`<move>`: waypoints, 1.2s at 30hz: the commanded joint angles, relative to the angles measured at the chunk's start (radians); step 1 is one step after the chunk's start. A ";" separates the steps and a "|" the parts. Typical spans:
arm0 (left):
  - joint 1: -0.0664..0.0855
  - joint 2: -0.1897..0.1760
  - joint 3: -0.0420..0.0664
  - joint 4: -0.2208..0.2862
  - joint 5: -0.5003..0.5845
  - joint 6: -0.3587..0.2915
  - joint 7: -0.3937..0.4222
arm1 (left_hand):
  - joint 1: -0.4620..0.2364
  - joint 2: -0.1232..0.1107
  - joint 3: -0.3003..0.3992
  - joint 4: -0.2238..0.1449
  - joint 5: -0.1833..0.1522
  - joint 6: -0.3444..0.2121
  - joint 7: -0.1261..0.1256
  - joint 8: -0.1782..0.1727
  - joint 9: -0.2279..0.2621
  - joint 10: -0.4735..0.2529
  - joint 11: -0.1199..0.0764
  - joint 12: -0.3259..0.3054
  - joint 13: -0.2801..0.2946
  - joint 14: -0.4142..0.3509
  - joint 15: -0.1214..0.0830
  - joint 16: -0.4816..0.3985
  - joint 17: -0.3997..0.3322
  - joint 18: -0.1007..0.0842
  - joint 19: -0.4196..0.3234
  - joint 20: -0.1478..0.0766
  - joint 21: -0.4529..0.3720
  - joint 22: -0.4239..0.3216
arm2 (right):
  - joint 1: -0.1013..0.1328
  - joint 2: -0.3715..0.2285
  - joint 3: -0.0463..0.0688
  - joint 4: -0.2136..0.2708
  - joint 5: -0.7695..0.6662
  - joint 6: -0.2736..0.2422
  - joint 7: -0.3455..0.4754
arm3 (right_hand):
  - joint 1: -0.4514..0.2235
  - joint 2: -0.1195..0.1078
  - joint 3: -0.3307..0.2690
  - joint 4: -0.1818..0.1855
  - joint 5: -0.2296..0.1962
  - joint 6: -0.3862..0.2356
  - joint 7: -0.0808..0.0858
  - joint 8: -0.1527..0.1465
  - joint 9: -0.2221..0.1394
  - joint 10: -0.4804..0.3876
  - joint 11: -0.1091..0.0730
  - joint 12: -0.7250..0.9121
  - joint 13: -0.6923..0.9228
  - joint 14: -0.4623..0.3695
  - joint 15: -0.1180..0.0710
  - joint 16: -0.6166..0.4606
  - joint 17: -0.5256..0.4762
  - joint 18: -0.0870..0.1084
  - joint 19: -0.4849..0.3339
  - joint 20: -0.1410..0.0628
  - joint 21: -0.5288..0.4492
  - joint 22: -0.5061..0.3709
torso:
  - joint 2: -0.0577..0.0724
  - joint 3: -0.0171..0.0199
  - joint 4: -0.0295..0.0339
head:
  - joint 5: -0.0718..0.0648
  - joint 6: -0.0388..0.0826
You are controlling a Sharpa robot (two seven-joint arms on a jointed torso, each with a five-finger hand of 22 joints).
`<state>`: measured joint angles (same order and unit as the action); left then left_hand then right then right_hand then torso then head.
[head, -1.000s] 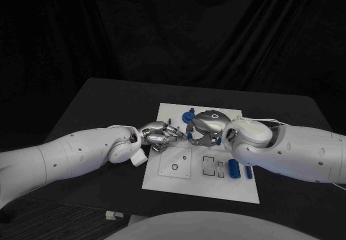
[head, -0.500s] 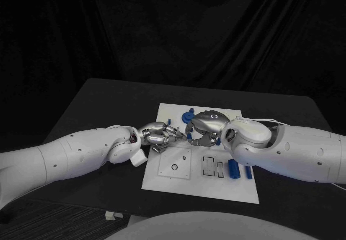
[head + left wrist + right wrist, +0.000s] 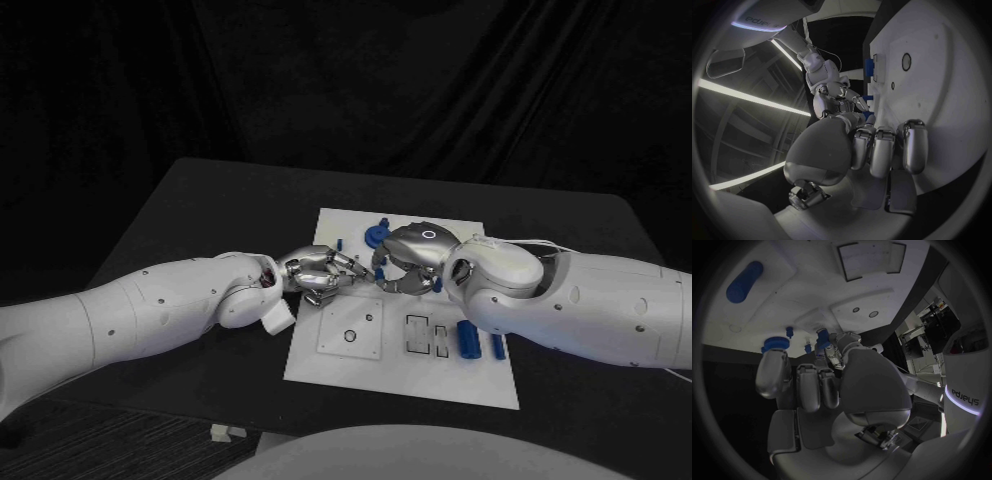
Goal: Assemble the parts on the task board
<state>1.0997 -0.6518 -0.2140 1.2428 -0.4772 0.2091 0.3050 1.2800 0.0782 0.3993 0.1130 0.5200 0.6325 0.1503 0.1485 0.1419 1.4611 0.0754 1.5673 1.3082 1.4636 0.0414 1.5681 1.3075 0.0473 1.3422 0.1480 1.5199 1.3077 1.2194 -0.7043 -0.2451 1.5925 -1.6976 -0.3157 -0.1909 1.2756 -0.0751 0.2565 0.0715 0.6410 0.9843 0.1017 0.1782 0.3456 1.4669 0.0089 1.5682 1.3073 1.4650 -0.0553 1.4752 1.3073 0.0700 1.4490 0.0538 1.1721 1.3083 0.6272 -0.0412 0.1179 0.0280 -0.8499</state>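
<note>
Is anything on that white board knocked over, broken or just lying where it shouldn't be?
Nothing stands out. The task board lies flat and looks whole. Two blue parts lie loose by its right edge, which fits an unfinished assembly. The left hand and right hand meet over the board's middle.

Task board (image 3: 411, 375) between both arms

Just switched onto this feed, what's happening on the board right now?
Both hands are working close together over the middle of the white task board. The left hand and right hand face each other, fingers meeting around a small blue part; the right hand grips it. A blue cylinder lies loose on the board beside the rectangular slots, and a blue round piece stands at the board's far edge.
</note>
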 commanded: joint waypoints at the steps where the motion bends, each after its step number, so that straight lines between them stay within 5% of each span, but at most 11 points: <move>1: -0.004 -0.003 -0.001 0.004 0.001 0.010 -0.005 | -0.011 0.000 0.005 -0.001 -0.007 -0.007 -0.001 -0.006 0.000 0.110 0.001 0.003 0.263 0.107 -0.001 0.003 0.263 -0.001 -0.006 0.001 -0.006 0.114 | -0.001 0.001 0.001 0.000 -0.006 -0.007 -0.004 | 0.009 0.006 0.005 -0.001 -0.001 0.022 -0.016 0.004 0.003 0.104 -0.006 0.003 0.263 0.083 -0.007 -0.004 0.172 0.008 -0.002 -0.007 -0.006 0.160 | 0.000 0.0003 0.0008 | -0.001 -0.005; 10: -0.003 -0.058 -0.001 0.040 0.001 -0.044 0.022 | -0.014 -0.005 0.006 -0.004 -0.007 0.005 0.002 -0.001 0.004 0.110 0.002 0.003 0.263 0.107 0.000 0.003 0.263 -0.003 0.001 0.002 -0.005 0.120 | -0.001 0.001 0.001 -0.015 -0.006 0.015 -0.011 | 0.010 0.005 0.006 -0.003 -0.002 0.022 -0.017 0.004 0.003 0.104 -0.006 0.003 0.263 0.083 -0.008 -0.004 0.173 0.008 -0.002 -0.007 -0.006 0.160 | -0.001 0.0021 0.0055 | 0.000 -0.002; 16: 0.001 -0.105 -0.001 0.079 0.001 -0.087 0.066 | -0.014 -0.007 0.012 -0.015 0.001 0.026 0.005 0.008 0.009 0.110 0.004 0.003 0.263 0.107 0.001 0.003 0.263 -0.005 0.013 0.003 -0.002 0.129 | -0.001 0.006 0.001 -0.035 -0.006 0.024 -0.012 | 0.010 0.004 0.006 -0.003 -0.004 0.022 -0.016 0.003 0.004 0.104 -0.006 0.003 0.263 0.083 -0.008 -0.004 0.172 0.008 -0.002 -0.007 -0.006 0.160 | 0.000 -0.0004 0.0078 | 0.000 -0.005; 23: 0.007 -0.162 -0.001 0.123 0.001 -0.139 0.123 | -0.011 -0.009 0.020 -0.027 0.015 0.046 0.007 0.015 0.014 0.110 0.005 0.003 0.263 0.107 0.002 0.003 0.263 -0.006 0.021 0.005 0.000 0.135 | -0.005 0.023 0.001 -0.072 -0.006 0.026 -0.011 | 0.007 0.004 0.007 -0.005 -0.018 0.018 -0.015 0.000 0.005 0.104 -0.006 0.003 0.263 0.082 -0.008 -0.005 0.171 0.008 -0.003 -0.008 -0.007 0.160 | 0.001 0.0001 0.0057 | 0.006 -0.004; 28: 0.010 -0.183 -0.001 0.143 0.001 -0.152 0.135 | -0.011 -0.009 0.020 -0.028 0.016 0.047 0.007 0.015 0.014 0.110 0.005 0.003 0.263 0.107 0.002 0.003 0.263 -0.006 0.020 0.005 0.000 0.134 | -0.011 0.033 0.001 -0.090 -0.006 0.027 -0.010 | 0.007 0.004 0.007 -0.006 -0.022 0.017 -0.015 -0.001 0.005 0.104 -0.006 0.003 0.263 0.083 -0.008 -0.005 0.171 0.008 -0.003 -0.008 -0.006 0.160 | 0.001 0.0014 0.0107 | 0.007 -0.007; 36: 0.011 -0.196 -0.001 0.164 0.001 -0.163 0.149 | -0.011 -0.010 0.021 -0.030 0.019 0.049 0.008 0.016 0.014 0.110 0.005 0.003 0.263 0.107 0.002 0.003 0.263 -0.006 0.021 0.005 0.000 0.135 | -0.022 0.048 0.001 -0.110 -0.006 0.031 -0.007 | 0.008 0.004 0.008 -0.008 -0.030 0.012 -0.014 -0.004 0.006 0.104 -0.005 0.003 0.263 0.082 -0.007 -0.007 0.170 0.008 -0.003 -0.008 -0.008 0.159 | -0.001 0.0006 0.0074 | 0.013 -0.013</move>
<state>1.1081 -0.8485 -0.2152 1.4029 -0.4784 0.0671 0.4153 1.2748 0.0729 0.4199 0.0866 0.5317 0.6745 0.1599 0.1588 0.1551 1.4611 0.0754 1.5673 1.3080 1.4636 0.0414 1.5681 1.3074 0.0530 1.3570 0.1518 1.5199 1.3075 1.2006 -0.6574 -0.2449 1.4846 -1.6975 -0.2943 -0.1917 1.2795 -0.0712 0.2609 0.0641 0.6177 0.9827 0.1001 0.1710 0.3473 1.4668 0.0089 1.5682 1.3079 1.4650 -0.0553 1.4752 1.3073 0.0700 1.4454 0.0502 1.1678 1.3083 0.6271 -0.0404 0.1266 0.0400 -0.8614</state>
